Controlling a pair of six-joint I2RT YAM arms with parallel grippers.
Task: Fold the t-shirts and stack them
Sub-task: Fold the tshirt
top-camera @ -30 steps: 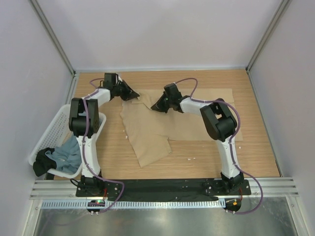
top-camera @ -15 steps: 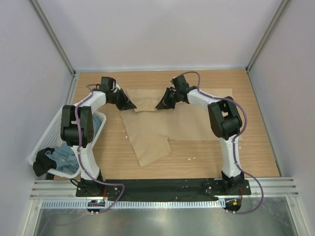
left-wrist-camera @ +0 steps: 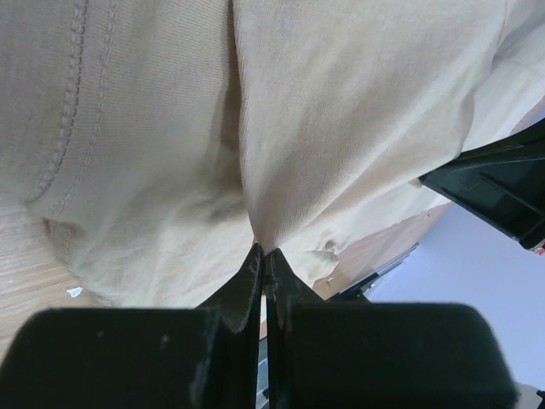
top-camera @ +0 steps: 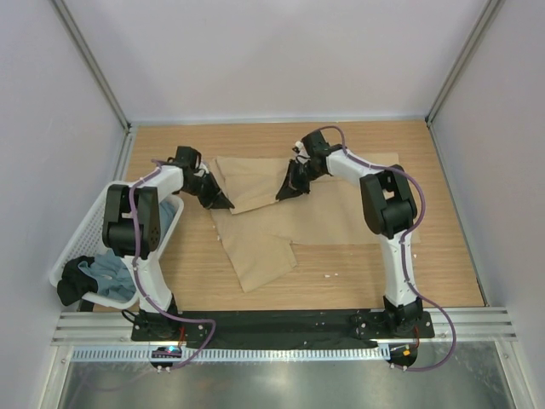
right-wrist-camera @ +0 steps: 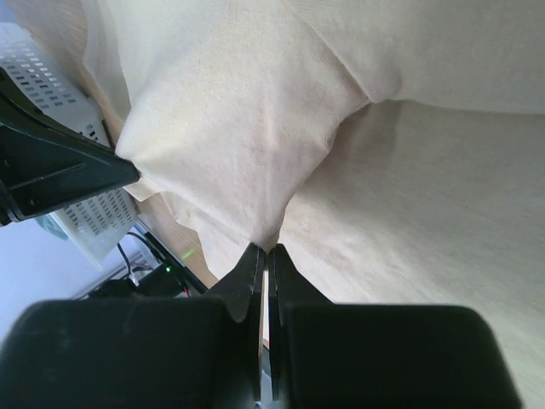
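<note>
I see left pincer point(top-camera: 223, 204) clamped on tan shirt point(top-camera: 266, 230) | right pincer point(top-camera: 283, 194) clamped on it too | grey shirt point(top-camera: 115, 271) in basket point(top-camera: 83, 228)

The t-shirt point(top-camera: 255, 247) is matt cloth, the table point(top-camera: 358, 273) wood (basket point(top-camera: 85, 228): plastic mesh).

top: high, looking down, whole table point(top-camera: 341, 273) | wrists: close, both seemingly on same tan t-shirt point(left-wrist-camera: 341, 128)

A white basket point(top-camera: 85, 228) full of small holes is set at the left edge of the wooden surface point(top-camera: 358, 273), close by the wall. A black cloth point(top-camera: 68, 288) is seen at its near end. Small white bits point(top-camera: 330, 274) are scattered on the wood toward the front.
</note>
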